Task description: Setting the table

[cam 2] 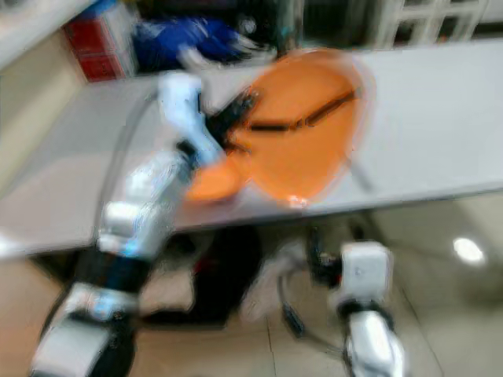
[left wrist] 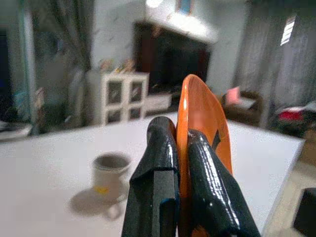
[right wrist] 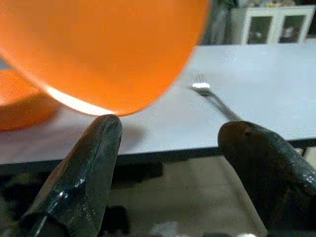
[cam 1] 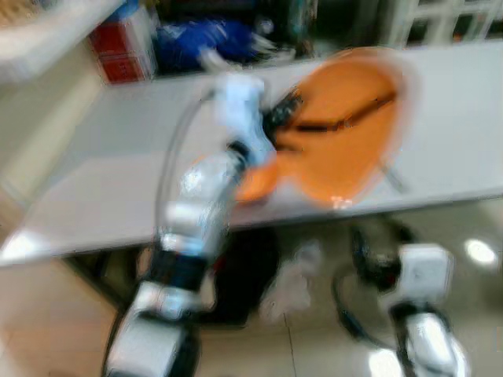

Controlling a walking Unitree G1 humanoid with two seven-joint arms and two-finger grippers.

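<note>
Carrying the plate (cam 1: 346,126) over the counter (cam 1: 118,173): the left end effector (left wrist: 180,163) has its two fingers pinched tight on the plate's rim, plate held on edge and tilted above the counter's near side. A smaller orange piece, perhaps a bowl (cam 1: 258,182), sits just beside and below it. Fork (right wrist: 212,96) lies on the counter near the plate; mug (left wrist: 109,175) stands farther along. Right end effector (right wrist: 170,163) hovers level with the counter at its near edge, fingers spread wide, holding nothing. Head views blurred.

Judged step: placing the plate. Next move calls for levelling it flat, lowering beside the fork, then releasing.
</note>
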